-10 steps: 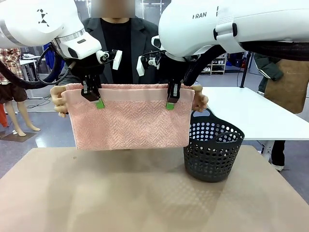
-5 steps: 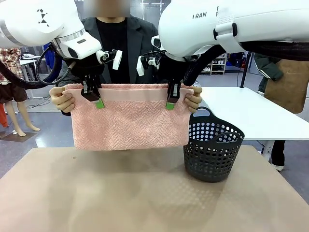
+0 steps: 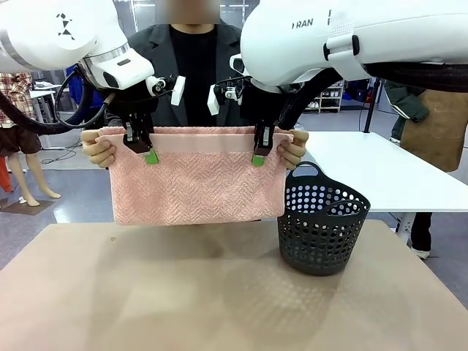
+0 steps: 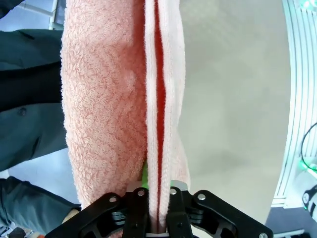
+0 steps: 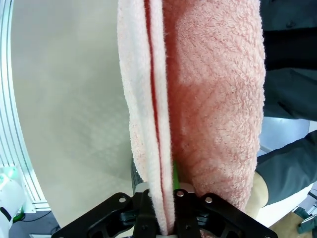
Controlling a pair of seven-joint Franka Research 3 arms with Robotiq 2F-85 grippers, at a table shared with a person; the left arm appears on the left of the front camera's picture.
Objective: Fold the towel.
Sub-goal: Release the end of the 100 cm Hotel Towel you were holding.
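The towel (image 3: 197, 183) hangs in the air above the tabletop (image 3: 219, 300), clear of it, spread flat and wide between the two arms. It is pale salmon-pink terry with a herringbone weave over its body and a plain smooth band along the top edge. In the wrist views it is doubled: a thin flat hem runs beside a thicker, loopy, fuzzy layer, with a dark red crease of shadow between them.

The left end effector (image 3: 144, 150) sits on the top band near one corner and the right end effector (image 3: 259, 152) near the other. Each has the hem running between its black fingers, with a green pad lying against the cloth. Whether they press the fabric or stand slightly slack around it, I cannot tell.

Just outside each end effector, the person's hand (image 3: 99, 150) and other hand (image 3: 294, 148) grip the towel's upper corners, fingers curled over the edge.

A dark grey plastic basket (image 3: 322, 227), round, tapered and pierced with rows of holes, stands on the matte beige tabletop beside the towel's lower corner.
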